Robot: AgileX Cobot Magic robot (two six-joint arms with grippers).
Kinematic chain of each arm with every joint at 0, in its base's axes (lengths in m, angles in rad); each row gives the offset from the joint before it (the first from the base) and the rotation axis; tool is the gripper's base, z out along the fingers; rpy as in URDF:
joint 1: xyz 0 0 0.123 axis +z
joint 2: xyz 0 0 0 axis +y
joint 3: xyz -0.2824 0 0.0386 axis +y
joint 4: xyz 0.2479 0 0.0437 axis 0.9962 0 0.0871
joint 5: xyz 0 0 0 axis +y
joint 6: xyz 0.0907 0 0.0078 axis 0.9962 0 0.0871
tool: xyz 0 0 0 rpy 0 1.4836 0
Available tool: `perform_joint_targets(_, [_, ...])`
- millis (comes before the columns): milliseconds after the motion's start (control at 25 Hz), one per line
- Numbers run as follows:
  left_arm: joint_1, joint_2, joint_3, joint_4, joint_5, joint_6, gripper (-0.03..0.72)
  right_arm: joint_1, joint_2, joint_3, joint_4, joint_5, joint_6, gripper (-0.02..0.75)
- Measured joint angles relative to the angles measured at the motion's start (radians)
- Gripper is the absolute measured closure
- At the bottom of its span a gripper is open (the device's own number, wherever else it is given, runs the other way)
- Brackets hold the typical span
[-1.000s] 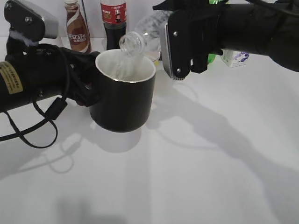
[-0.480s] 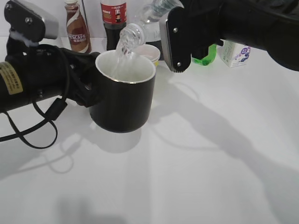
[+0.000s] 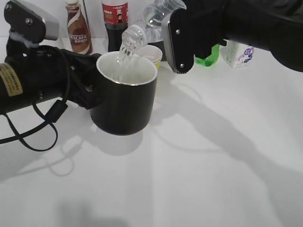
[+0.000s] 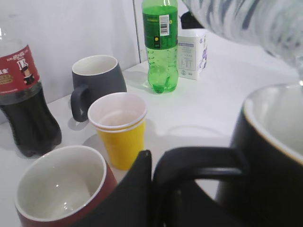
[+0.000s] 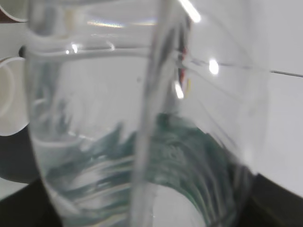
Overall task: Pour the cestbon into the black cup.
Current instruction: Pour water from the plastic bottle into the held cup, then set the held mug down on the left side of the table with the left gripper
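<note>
Clear cestbon (image 3: pixel 142 29), clamped in right tool (image 3: pixel 182 42), tips over left-tool-held (image 3: pixel 87 92) black cup (image 3: pixel 124 97) rim.

Ext cam sits in front, looking down at a slant across the table, black cup (image 3: pixel 124 97) left of center. Left wrist cam's low and super close, cup (image 4: pixel 272 156) at right edge. Right wrist cam's jammed against the cestbon (image 5: pixel 137 132), mostly blur.

Glossy black cup (image 3: pixel 124 97) with smooth white inside; clear plastic cestbon (image 3: pixel 144 28) tilted above its rim. Behind the cup, a yellow paper cup (image 4: pixel 118 127) and matt grey mug (image 4: pixel 97 82).
</note>
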Motion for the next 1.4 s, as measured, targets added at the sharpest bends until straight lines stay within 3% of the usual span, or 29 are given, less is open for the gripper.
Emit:
perform_joint_targets(160, [0.000, 0.000, 0.000, 0.001, 0.002, 0.000, 0.655, 0.000, 0.000, -0.001, 0.003, 0.007, 0.078, 0.274])
perform_joint_targets(400, [0.000, 0.000, 0.000, 0.001, 0.001, 0.000, 0.655, 0.000, 0.000, -0.003, 0.005, 0.097, 0.440, 0.274])
perform_joint_targets(560, [0.000, 0.000, 0.000, -0.007, -0.013, 0.001, 0.655, 0.000, 0.000, -0.003, 0.002, 0.099, 0.878, 0.274])
perform_joint_targets(760, [0.028, 0.000, 0.002, -0.060, -0.060, 0.001, 0.655, -0.001, -0.007, -0.003, -0.094, 0.070, 1.526, 0.274])
perform_joint_targets(920, [0.124, 0.000, 0.002, -0.082, -0.125, 0.001, 0.655, -0.016, -0.010, -0.003, -0.114, 0.029, 1.753, 0.274])
perform_joint_targets(1160, [0.346, 0.030, 0.002, -0.175, -0.230, 0.001, 0.655, -0.120, -0.002, -0.003, -0.100, 0.027, 1.811, 0.274])
perform_joint_targets(1400, [0.515, 0.191, 0.002, -0.193, -0.429, 0.015, 0.655, -0.181, 0.018, 0.017, -0.091, 0.032, 1.824, 0.274])
